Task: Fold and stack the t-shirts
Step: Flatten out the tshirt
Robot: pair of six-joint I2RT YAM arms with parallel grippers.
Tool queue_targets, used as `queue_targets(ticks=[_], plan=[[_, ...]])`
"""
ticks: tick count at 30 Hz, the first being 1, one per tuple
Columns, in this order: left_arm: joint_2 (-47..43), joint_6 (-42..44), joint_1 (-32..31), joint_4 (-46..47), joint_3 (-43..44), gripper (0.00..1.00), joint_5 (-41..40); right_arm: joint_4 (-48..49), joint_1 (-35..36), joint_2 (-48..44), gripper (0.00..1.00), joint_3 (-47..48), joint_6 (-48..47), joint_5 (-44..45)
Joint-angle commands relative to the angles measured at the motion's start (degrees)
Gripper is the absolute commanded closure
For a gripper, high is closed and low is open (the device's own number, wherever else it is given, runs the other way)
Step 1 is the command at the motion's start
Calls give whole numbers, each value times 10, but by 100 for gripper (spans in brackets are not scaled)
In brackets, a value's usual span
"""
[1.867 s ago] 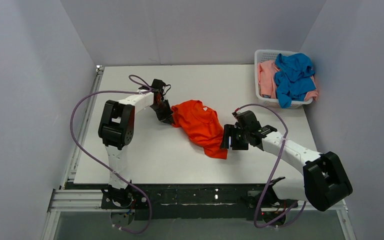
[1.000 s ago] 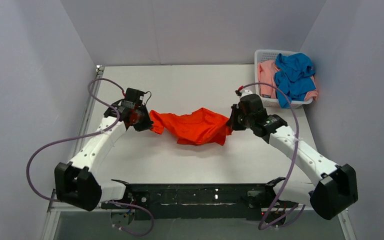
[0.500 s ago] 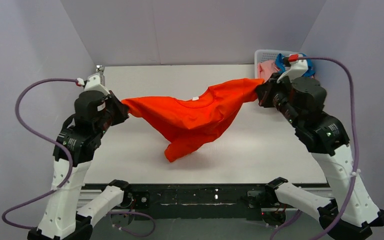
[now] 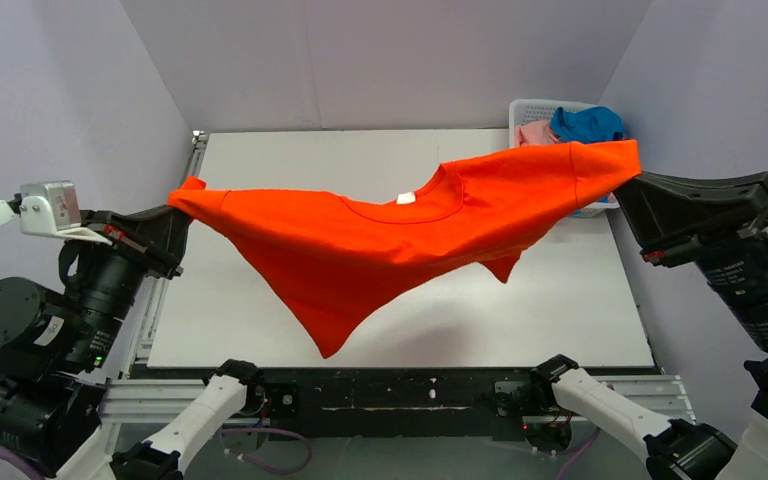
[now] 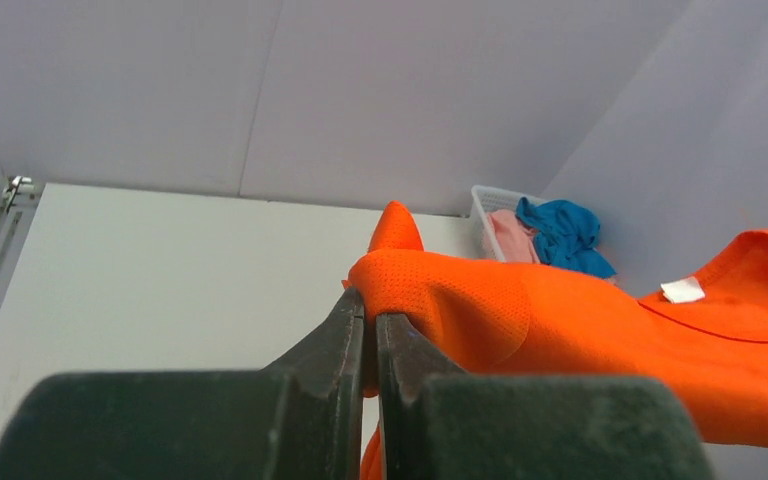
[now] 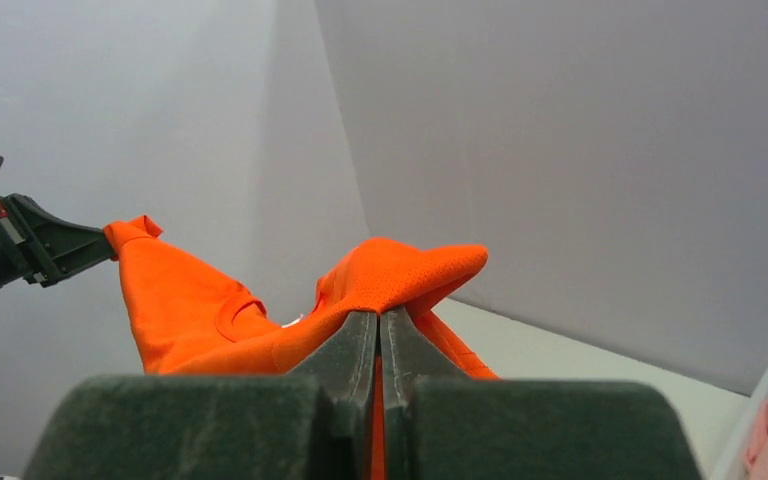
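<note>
The orange-red t-shirt (image 4: 380,245) hangs stretched in the air above the table, collar and white tag facing up, one corner drooping toward the front edge. My left gripper (image 4: 173,215) is shut on its left end; in the left wrist view the gripper (image 5: 370,322) pinches that cloth (image 5: 480,310). My right gripper (image 4: 628,185) is shut on the shirt's right end, and the right wrist view shows the gripper (image 6: 378,318) clamped on orange fabric (image 6: 400,280). A blue t-shirt (image 4: 585,124) and a pink t-shirt (image 4: 532,133) lie in the basket, partly hidden behind the orange one.
The white slotted basket (image 4: 530,106) stands at the table's back right corner. The white table (image 4: 360,160) is walled by grey panels at the back and both sides. A metal rail (image 4: 165,275) runs along the table's left edge.
Both arms have risen and spread apart, lifting the orange-red shirt from a bunched heap on the table into a taut hanging span. The left grip stayed shut; the right one has closed.
</note>
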Motion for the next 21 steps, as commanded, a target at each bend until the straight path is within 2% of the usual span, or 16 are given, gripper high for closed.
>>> queue_targets(ticks=[1, 4, 6, 11, 13, 15, 18, 19, 20, 21], plan=[[30, 28, -1, 22, 41, 100, 30, 2, 0, 40, 99, 43, -13, -39], [63, 30, 0, 15, 45, 100, 9, 17, 0, 55, 99, 34, -29, -1], [95, 31, -1, 1, 41, 100, -30, 31, 0, 67, 99, 6, -41, 64], [196, 42, -1, -31, 4, 100, -181, 89, -1, 107, 99, -114, -75, 243], [251, 42, 4, -41, -23, 100, -236, 121, -13, 141, 99, -158, -93, 286], [318, 14, 34, -68, -35, 100, -227, 138, -58, 184, 99, -201, -70, 275], [434, -34, 97, -63, -60, 100, -137, 205, -148, 276, 99, -278, -4, 105], [474, -45, 110, -50, -64, 97, -109, 239, -165, 310, 99, -298, 7, 65], [524, -48, 119, -57, -51, 74, -86, 264, -176, 351, 99, -308, 11, 44], [574, -56, 125, -88, -17, 45, -67, 273, -183, 391, 92, -304, 13, 23]])
